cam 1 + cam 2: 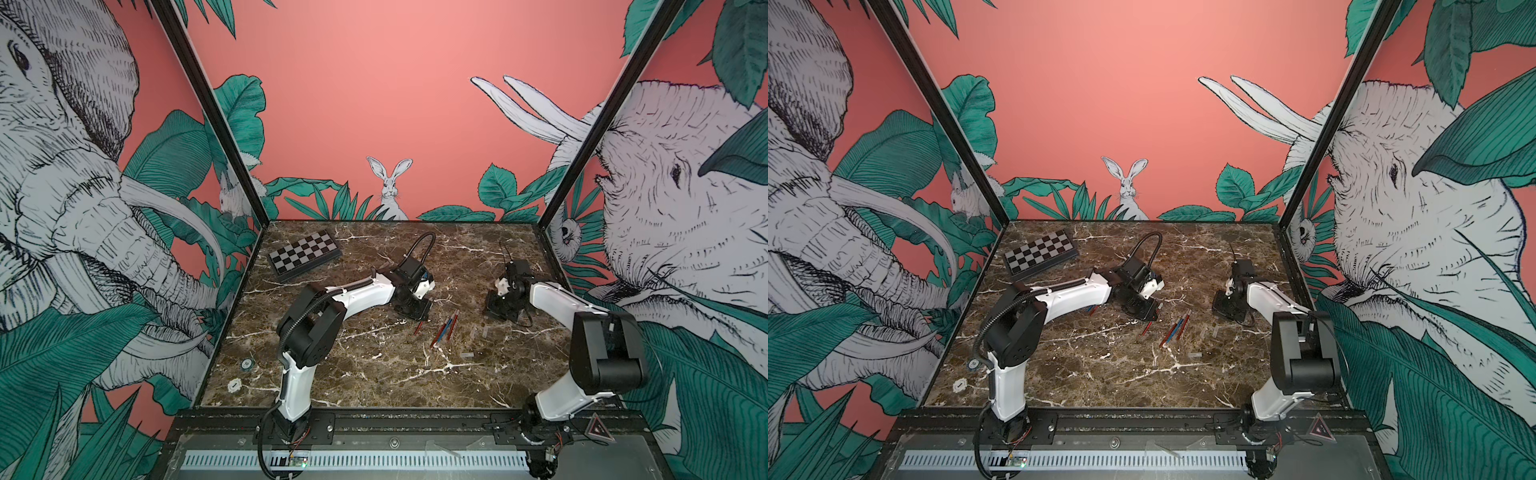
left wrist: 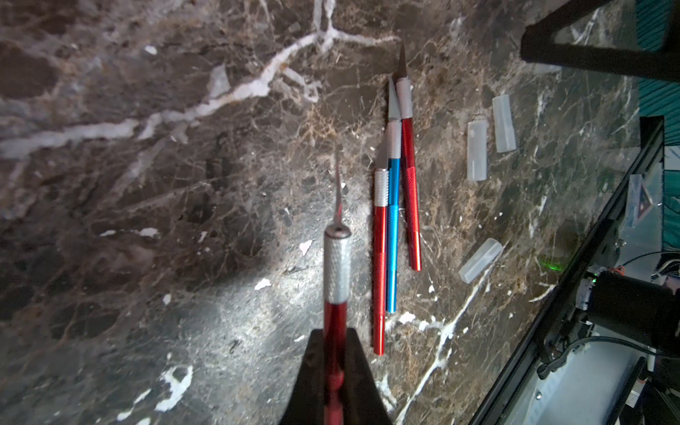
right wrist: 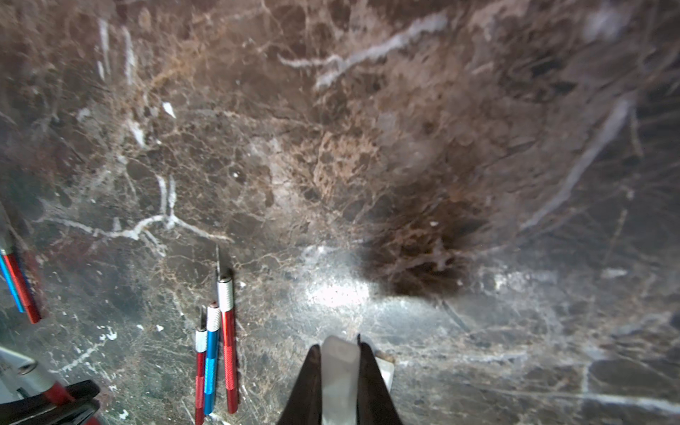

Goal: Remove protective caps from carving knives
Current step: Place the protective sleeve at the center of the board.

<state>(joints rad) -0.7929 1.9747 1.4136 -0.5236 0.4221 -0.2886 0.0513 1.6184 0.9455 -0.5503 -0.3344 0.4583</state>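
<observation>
My left hand [image 2: 333,340] pinches a red-handled carving knife [image 2: 333,318] high on its handle, with the bare blade [image 2: 337,195] pointing away from my fingers. My right hand [image 3: 339,344] pinches a clear protective cap [image 3: 340,375] across its middle. I judge both light. The knife is stiff and slick, best held behind its knurled collar [image 2: 337,268]. The cap looks slippery and squashable. Three bared knives [image 2: 393,235] lie on the counter [image 2: 147,257] just beside my left hand.

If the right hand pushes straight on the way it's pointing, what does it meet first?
Probably the bare marble table. The right hand, shut on a clear cap, has nothing else ahead; the three knives lie off to one side.
</observation>
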